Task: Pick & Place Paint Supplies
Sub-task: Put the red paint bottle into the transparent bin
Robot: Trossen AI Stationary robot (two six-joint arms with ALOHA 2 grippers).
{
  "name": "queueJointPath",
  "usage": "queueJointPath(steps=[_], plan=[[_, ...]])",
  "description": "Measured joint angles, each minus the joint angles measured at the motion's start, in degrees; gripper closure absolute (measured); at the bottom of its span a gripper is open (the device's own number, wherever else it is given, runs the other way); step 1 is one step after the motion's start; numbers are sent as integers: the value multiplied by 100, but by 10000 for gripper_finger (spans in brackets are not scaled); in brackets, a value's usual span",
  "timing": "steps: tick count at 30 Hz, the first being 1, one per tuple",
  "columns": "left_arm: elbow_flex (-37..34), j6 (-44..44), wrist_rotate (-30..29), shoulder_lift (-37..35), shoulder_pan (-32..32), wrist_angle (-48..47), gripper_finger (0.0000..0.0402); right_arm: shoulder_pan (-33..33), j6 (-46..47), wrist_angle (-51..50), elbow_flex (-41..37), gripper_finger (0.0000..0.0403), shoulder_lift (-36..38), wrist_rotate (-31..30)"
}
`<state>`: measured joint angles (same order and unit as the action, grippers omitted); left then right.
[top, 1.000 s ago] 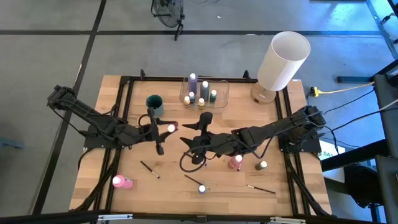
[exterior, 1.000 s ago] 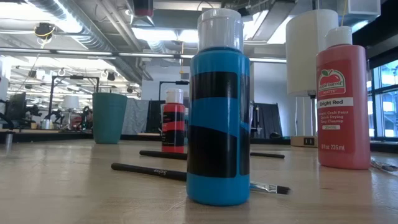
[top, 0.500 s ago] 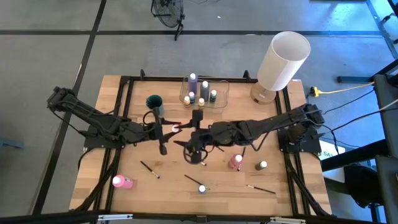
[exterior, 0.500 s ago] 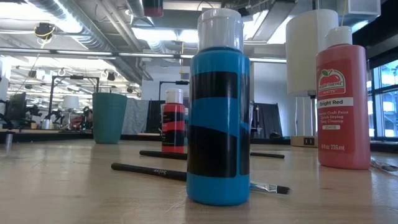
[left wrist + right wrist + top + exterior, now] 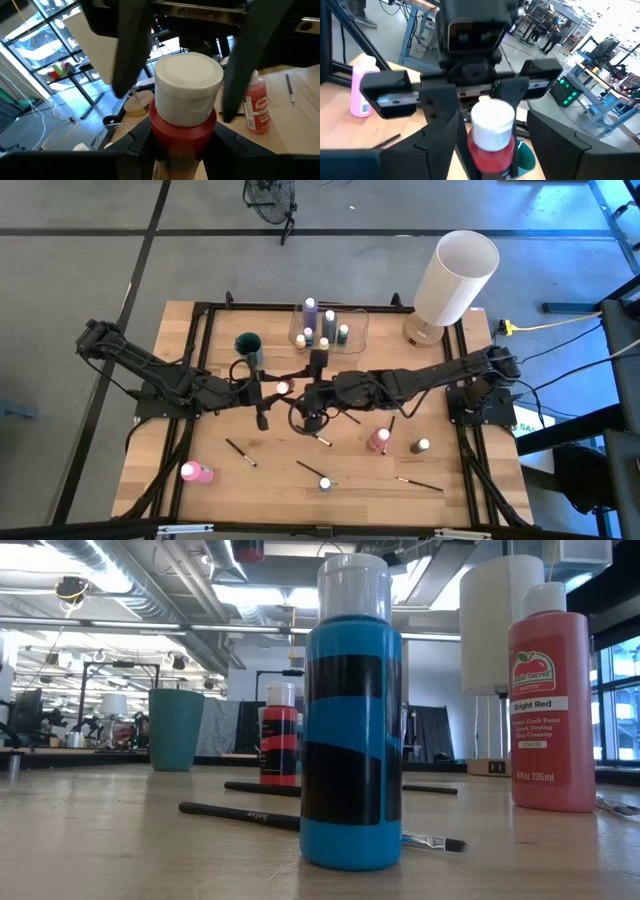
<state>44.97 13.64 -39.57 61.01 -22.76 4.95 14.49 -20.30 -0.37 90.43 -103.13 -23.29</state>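
The left gripper [image 5: 181, 142] was clamped on the red body of a red bottle [image 5: 185, 107], holding it cap-up above the middle of the table [image 5: 160, 440]. The right gripper [image 5: 492, 132] faced it head-on from the 3 o'clock side. Its fingers [image 5: 440, 130] were spread wide on either side of the white cap, bracketing it, and I could not tell whether they touched. It looked like a hand-over about to happen.

By my reading the job was perhaps half done. The clear container [image 5: 360, 330] at 12 o'clock held about five bottles standing upright, lilac, grey and green among them. Left out on the table were:

- a pink bottle [image 5: 196, 472] standing upright at 7 o'clock
- a blue bottle [image 5: 325, 482] at 6 o'clock
- a reddish-pink bottle [image 5: 379, 440] and a green bottle [image 5: 421, 446] toward 4 o'clock
- several brushes [image 5: 241, 451] scattered across the near half

The bottles were smooth round plastic cylinders with pale, flat-topped screw caps, probably slippery under hard fingers. The brushes were thin, dark, straight sticks lying flat on the grained wood. A teal cup [image 5: 248, 345] stood at 11 o'clock and a tall white cylinder [image 5: 455, 277] at 2 o'clock.
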Motion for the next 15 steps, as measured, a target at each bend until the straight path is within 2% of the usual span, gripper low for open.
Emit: queueJointPath(steps=[10, 15], plan=[[0, -50, 26, 0, 0, 6, 284, -23, -72, -6, 0, 163, 0, 30], [0, -25, 28, 28, 7, 27, 287, -84, -72, -7, 0, 167, 0, 531]])
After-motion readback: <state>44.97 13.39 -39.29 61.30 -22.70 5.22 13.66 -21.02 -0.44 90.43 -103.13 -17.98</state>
